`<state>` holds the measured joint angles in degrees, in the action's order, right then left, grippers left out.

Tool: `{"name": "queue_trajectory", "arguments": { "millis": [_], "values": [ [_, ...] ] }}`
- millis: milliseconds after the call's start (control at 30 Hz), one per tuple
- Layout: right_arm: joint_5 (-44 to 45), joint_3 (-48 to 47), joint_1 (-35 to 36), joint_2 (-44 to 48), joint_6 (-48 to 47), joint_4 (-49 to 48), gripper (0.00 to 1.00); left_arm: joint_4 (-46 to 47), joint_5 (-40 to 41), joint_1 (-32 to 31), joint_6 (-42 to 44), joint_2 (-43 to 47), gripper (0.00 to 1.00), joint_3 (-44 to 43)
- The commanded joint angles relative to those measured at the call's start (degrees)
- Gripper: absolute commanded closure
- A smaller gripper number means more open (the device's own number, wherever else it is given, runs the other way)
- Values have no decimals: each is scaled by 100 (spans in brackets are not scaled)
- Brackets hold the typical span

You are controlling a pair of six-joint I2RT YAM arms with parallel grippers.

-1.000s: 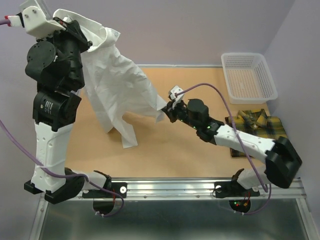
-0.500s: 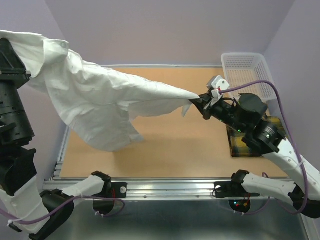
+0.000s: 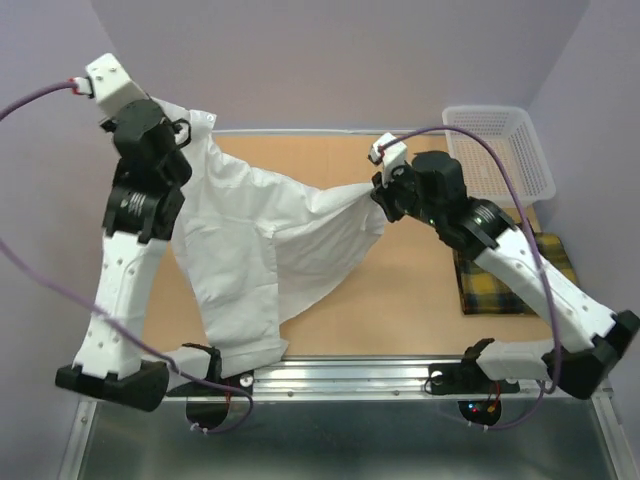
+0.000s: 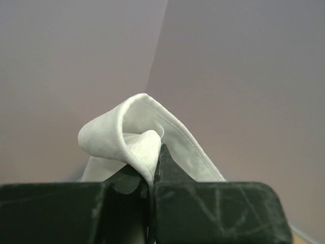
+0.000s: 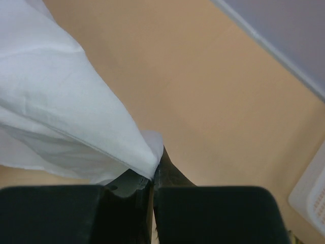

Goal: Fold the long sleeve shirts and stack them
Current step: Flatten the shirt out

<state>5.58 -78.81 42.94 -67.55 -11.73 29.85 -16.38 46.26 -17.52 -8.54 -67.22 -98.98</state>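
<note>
The white shirt [image 3: 260,225] hangs stretched between my two grippers above the tan table, its lower part draping toward the near edge. My left gripper [image 3: 178,128] is shut on a bunched, hemmed edge of the white shirt [image 4: 137,140], held high at the left. At the middle right, my right gripper [image 3: 378,192] pinches a corner of the white shirt [image 5: 76,127]. The folded yellow-and-dark plaid shirt [image 3: 490,290] lies on the table at the right, partly hidden behind my right arm.
A white mesh basket [image 3: 500,150] stands at the back right corner. The tan table [image 3: 410,290] has a metal rail along its near edge. Purple walls close in on the back and both sides.
Both arms swung the white shirt about: it was pulled wide and high, then lowered. The left gripper is back in view at the upper left, and the right gripper has moved right overall.
</note>
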Motion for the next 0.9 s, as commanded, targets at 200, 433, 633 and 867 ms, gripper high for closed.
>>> {"name": "queue_trajectory", "arguments": {
  "millis": [200, 433, 633, 867],
  "values": [
    [-1824, -565, -2263, -2673, 680, 241, 99, 522, -2778, 1699, -1633, -1652, 98, 1602],
    [-1395, -1962, -2624, -4564, 1355, 259, 96, 733, -3650, 1928, -1871, -3270, 80, 785],
    [-103, -3121, -2738, -5242, 1840, 250, 44, 751, -4185, 1980, -1836, -3956, 30, -305],
    [-706, -2503, -2440, -4339, 1578, 197, 25, 636, -4143, 1972, -1713, -3036, 7, 167]
  ]
}}
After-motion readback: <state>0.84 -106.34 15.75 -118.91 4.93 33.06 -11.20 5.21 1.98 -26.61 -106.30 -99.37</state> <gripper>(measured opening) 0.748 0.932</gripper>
